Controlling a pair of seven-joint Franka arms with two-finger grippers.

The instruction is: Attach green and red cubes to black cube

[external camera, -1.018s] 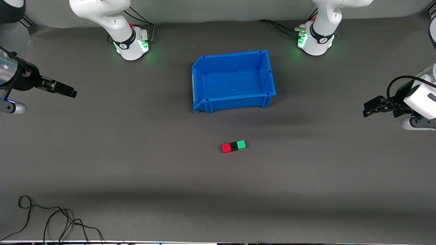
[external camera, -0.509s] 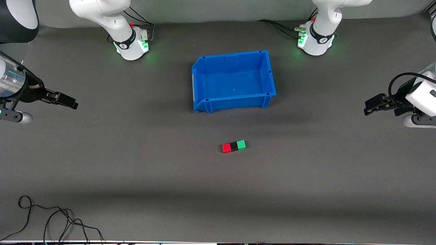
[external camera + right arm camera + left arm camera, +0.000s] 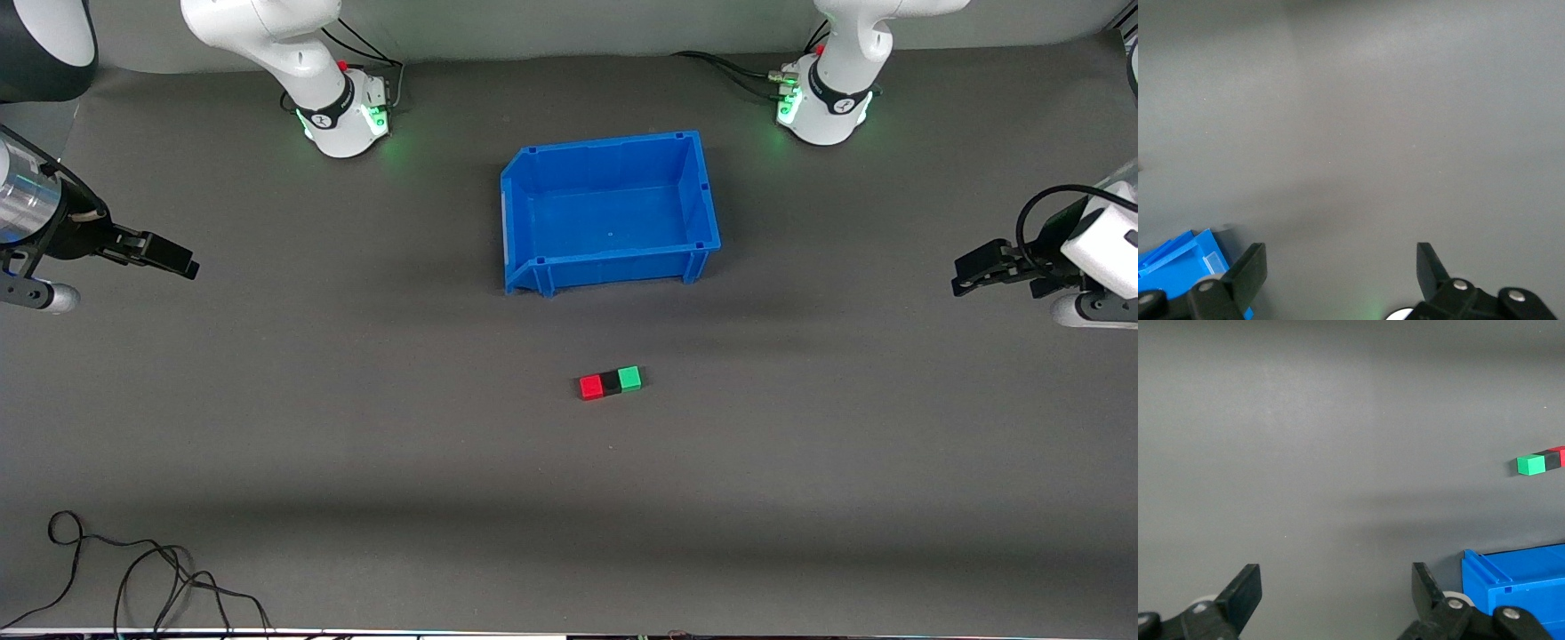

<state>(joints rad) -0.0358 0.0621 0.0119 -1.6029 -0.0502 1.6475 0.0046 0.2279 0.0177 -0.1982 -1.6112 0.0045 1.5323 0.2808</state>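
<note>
A red cube, a black cube and a green cube lie in one touching row on the table, nearer the front camera than the blue bin, the black one in the middle. The row also shows in the left wrist view, with the green cube, black cube and the red cube cut by the frame edge. My left gripper is open and empty over the left arm's end of the table. My right gripper is open and empty over the right arm's end.
An empty blue bin stands mid-table between the cubes and the arm bases; its corner shows in the left wrist view and the right wrist view. A black cable lies at the front edge, toward the right arm's end.
Both grippers shifted slightly at the table ends, staying open and empty. The right one dipped, then rose a little. The cube row has not moved.
</note>
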